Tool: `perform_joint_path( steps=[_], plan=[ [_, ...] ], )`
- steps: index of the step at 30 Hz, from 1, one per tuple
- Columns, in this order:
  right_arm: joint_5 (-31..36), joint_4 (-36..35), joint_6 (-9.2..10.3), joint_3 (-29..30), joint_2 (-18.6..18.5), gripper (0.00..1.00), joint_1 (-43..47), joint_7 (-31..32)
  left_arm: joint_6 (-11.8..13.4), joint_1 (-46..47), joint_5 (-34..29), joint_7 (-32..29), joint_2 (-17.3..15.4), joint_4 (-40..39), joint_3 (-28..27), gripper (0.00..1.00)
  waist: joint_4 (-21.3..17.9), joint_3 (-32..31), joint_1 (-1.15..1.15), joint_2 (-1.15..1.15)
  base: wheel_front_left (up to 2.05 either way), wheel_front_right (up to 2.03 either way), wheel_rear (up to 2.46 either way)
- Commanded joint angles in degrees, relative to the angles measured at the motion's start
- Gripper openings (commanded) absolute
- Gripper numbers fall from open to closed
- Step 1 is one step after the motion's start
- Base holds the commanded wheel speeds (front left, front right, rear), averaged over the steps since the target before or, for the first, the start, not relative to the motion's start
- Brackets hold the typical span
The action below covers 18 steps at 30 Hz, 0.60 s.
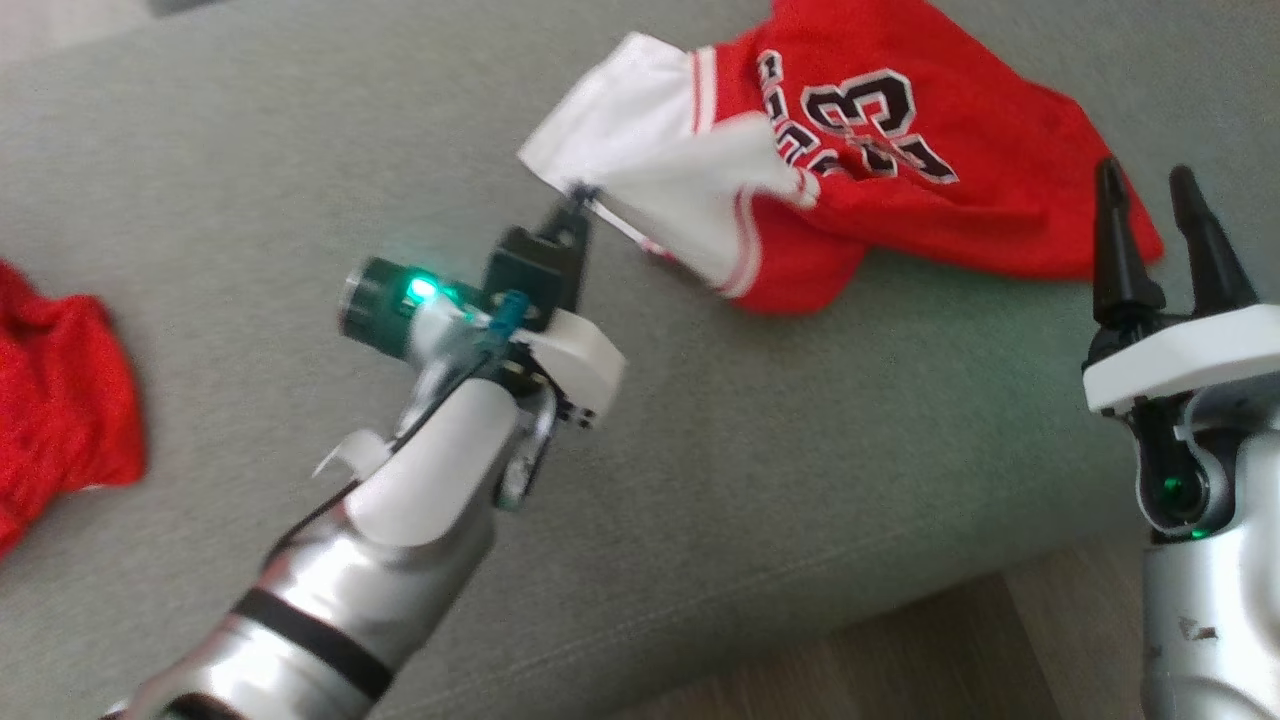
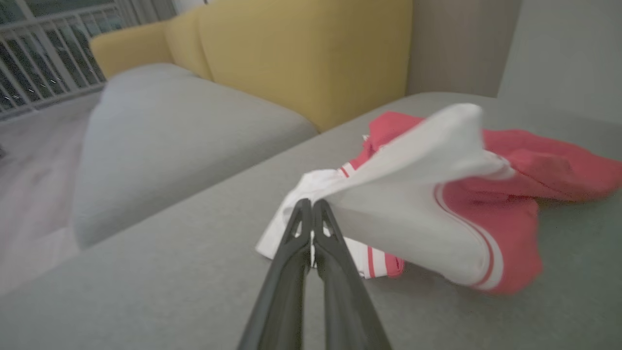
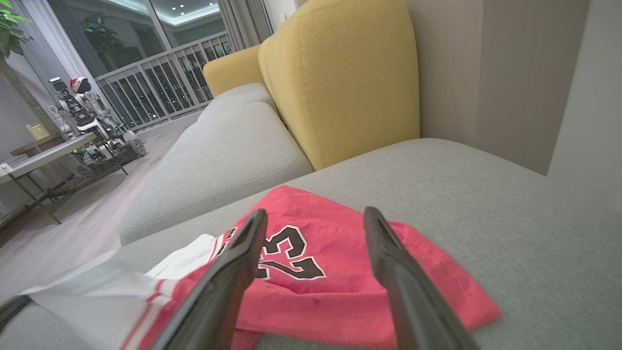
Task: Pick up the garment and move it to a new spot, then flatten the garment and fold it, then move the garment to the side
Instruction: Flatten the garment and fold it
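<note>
**1. Grey sofa seat** [image 1: 300, 150]. Woven fabric, spread across nearly the whole head view from upper left to lower right. A strip of wooden floor [image 1: 900, 660] showed past its edge at the bottom right of the frame.

**2. Yellow back cushions** [image 3: 350, 82]. Stood upright behind the seat, at the upper centre of the right wrist view.

**3. Garment** [image 1: 900, 200]. Red jersey with white panels, red-and-white striped trim and a black number outlined in white. It lay crumpled on the seat in the upper right of the head view. The red body rested on the fabric, while one white corner at the upper centre was drawn up toward the left arm.

**4. Second red cloth** [image 1: 60, 400]. Bunched at the left edge of the head view at mid-height, cut off by the frame and well apart from the garment.

**5. Left gripper** [image 1: 580, 195]. At the centre of the head view, on a silver-and-white arm rising from the lower left, with a green light on the wrist. Its dark fingers were clenched tip to tip, with the garment's white corner pinched between them.

**6. Right gripper** [image 1: 1146, 172]. At the right edge of the head view, fingers pointing up the frame. They were spread apart and grasped nothing, near the garment's red right-hand edge.
</note>
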State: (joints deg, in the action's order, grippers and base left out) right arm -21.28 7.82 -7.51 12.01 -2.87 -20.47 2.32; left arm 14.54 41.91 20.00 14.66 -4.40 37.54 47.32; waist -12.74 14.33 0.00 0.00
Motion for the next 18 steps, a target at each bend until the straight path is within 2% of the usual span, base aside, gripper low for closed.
perform_joint_path(
  steps=[1, 8, 11, 14, 18],
  plan=[
    [0.62, -1.54, 0.02, -0.78, -0.01, 1.00, -1.16, 0.16, 0.89, 1.09, -1.04, 0.33, -1.86, -2.37, -2.46, 0.00, 2.50, -2.48, 0.00, 0.00, 0.00, 0.00, 0.00],
    [1.45, 3.09, 0.02, 0.06, -0.01, 1.00, 0.38, -0.43, 6.48, -1.58, -8.72, 0.33, -8.20, -13.47, -8.29, 0.00, 7.70, -7.01, 0.00, 0.00, 0.00, 0.00, 0.00],
    [1.58, 4.78, 0.02, 0.21, -0.01, 1.00, 1.26, -0.82, 7.81, -3.50, -11.78, 0.33, -10.73, -18.73, -9.00, 0.00, 9.57, -8.26, 0.00, 0.00, 0.00, 0.00, 0.00],
    [1.66, 6.26, 0.02, 0.28, -0.01, 1.00, 1.91, -1.09, 7.08, -7.14, -13.42, 0.33, -12.83, -22.23, -7.77, 0.00, 10.97, -9.05, 0.00, 0.00, 0.00, 0.00, 0.00],
    [2.34, 7.72, 0.02, 0.47, -0.01, 1.00, 2.33, -1.16, 5.37, -13.46, -13.75, 0.33, -14.50, -23.02, -4.79, 0.00, 11.89, -9.42, 0.00, 0.00, 0.00, 0.00, 0.00]
  ],
)
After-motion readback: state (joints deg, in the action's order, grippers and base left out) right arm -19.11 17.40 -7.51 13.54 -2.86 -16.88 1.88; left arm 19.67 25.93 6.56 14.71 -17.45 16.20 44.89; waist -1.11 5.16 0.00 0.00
